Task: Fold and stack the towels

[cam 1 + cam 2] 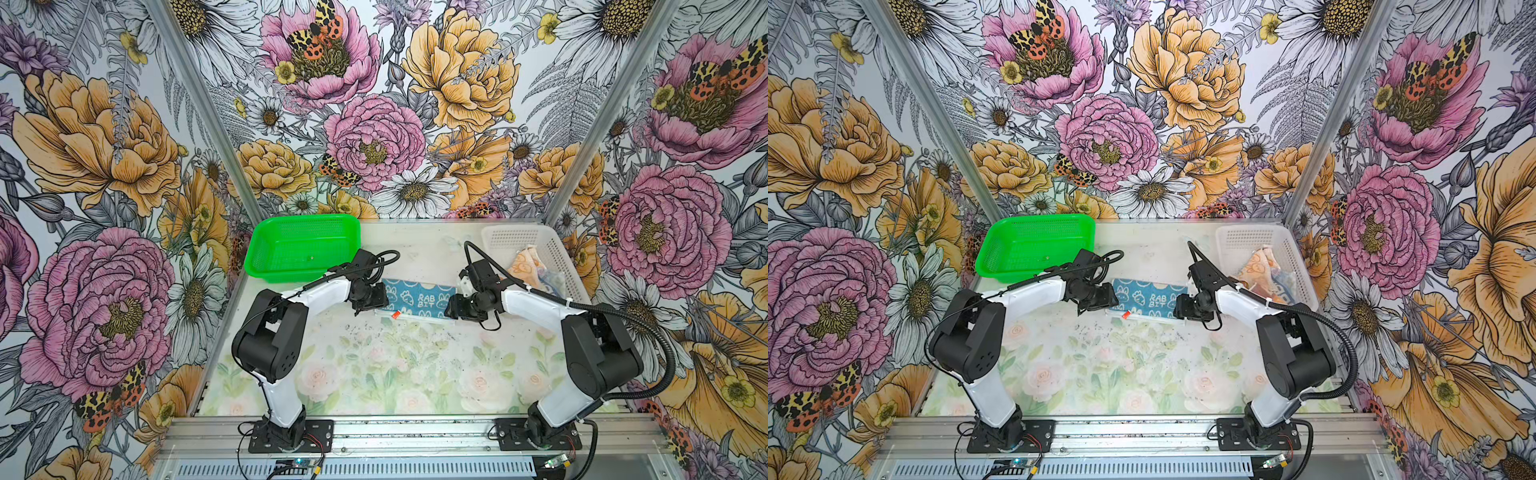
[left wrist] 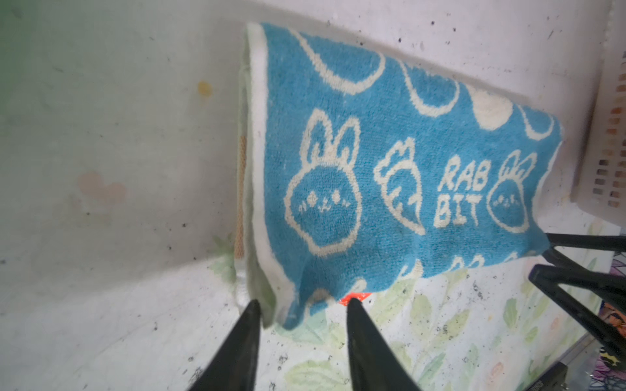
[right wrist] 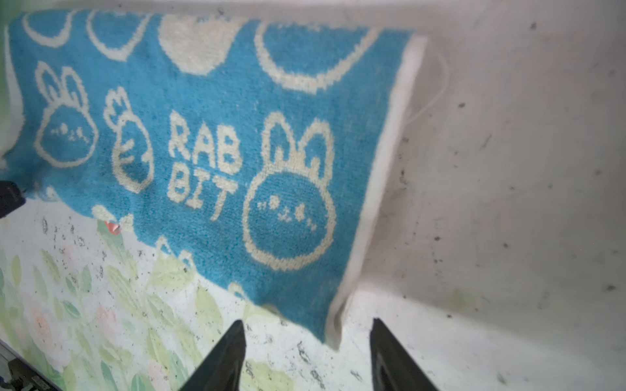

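Left fingers (image 2: 240, 345): spread wide, black and pointed; the blue towel's near corner lies in the gap between the tips, not pinched
Right fingers (image 3: 225, 365): spread wide too; the towel's other near corner lies in the gap, apart from both tips
Blue towel (image 1: 415, 297): folded into a long strip, flat on the desk between the two arms, in both top views; blue face up, white border at each short end
Writing: "RAB" over "BIT" in white terry letters on the blue towel (image 3: 203, 166); white bunny faces and carrot shapes beside it; a row of white arcs and one solid white blob along the far edge
Red tag (image 2: 354, 298): small, peeping out from under the towel's near edge; no print can be read on it
Left end of the strip: paler layers with a tan strip (image 2: 241, 189) show beneath the blue face; whether they are a second cloth I cannot tell
White basket (image 1: 515, 235): at the desk's far right; an orange towel (image 1: 525, 262) lies crumpled inside, with a paler towel (image 1: 550, 279) bearing blue marks beside it; its lettering is too small to read
Green basket (image 1: 291, 241): at the far left, well apart from the towels
Desk (image 1: 395, 374): pale rose print, flecked with dark specks
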Controlling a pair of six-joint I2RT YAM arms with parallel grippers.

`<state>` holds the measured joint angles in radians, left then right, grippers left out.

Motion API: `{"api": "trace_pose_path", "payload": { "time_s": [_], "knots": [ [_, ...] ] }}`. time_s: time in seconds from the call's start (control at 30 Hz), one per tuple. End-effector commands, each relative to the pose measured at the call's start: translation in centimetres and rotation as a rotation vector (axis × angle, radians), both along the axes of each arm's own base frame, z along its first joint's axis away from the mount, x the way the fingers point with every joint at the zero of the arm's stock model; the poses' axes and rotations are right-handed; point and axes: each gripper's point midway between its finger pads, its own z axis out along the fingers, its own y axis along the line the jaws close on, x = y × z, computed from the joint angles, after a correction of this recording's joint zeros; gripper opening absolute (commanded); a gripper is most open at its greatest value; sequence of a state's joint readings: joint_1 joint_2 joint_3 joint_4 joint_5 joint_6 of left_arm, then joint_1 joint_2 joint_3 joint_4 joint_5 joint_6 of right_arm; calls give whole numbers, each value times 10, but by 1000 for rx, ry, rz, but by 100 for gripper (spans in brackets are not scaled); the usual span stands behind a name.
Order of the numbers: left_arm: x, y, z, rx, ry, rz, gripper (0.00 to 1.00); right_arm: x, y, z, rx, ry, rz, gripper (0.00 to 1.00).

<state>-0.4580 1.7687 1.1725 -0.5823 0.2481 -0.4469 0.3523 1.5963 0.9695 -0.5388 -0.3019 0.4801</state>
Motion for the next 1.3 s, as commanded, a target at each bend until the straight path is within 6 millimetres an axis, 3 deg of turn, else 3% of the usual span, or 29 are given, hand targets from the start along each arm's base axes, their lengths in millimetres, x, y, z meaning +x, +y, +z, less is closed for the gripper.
{"api": "trace_pose_path", "payload": {
  "time_s": [0.0, 0.1, 0.23, 0.33, 0.47, 0.6, 0.73, 0.83, 0.87, 0.93, 1.07, 1.17, 1.27],
  "knots": [
    [15, -5, 48, -73, -89, 15, 98, 10, 10, 38, 82, -85, -24, 74],
    [23, -16, 59, -160, -71, 39, 99, 17, 25, 50, 149, -92, -30, 80],
    [34, -43, 66, -304, -57, 58, 99, 26, 43, 46, 259, -65, -56, 83],
    [36, -48, 51, -326, -32, 95, 99, 28, 51, 36, 304, -53, -71, 84],
    [22, -55, 24, -310, 10, 80, 99, 21, 50, 12, 296, -8, -72, 85],
    [2, -48, -20, -267, 89, 88, 99, 9, 44, -14, 255, 41, -67, 85],
    [-14, -36, -37, -231, 117, 91, 99, -2, 34, -32, 219, 72, -71, 85],
    [-16, -30, -38, -209, 112, 85, 99, -2, 31, -33, 209, 66, -68, 85],
    [-12, -30, -20, -214, 74, 75, 99, -1, 30, -31, 212, 60, -68, 86],
    [-5, -29, -5, -187, 37, 52, 99, 3, 31, -22, 226, 41, -61, 86],
    [12, -26, 25, -123, -35, 15, 99, 13, 30, 14, 242, -42, -53, 89],
    [24, -17, 27, -66, -38, 12, 99, 21, 20, 28, 239, -76, -73, 97],
    [33, -10, 12, -10, -14, 9, 99, 25, 10, 22, 207, -64, -85, 99]
  ]
}}
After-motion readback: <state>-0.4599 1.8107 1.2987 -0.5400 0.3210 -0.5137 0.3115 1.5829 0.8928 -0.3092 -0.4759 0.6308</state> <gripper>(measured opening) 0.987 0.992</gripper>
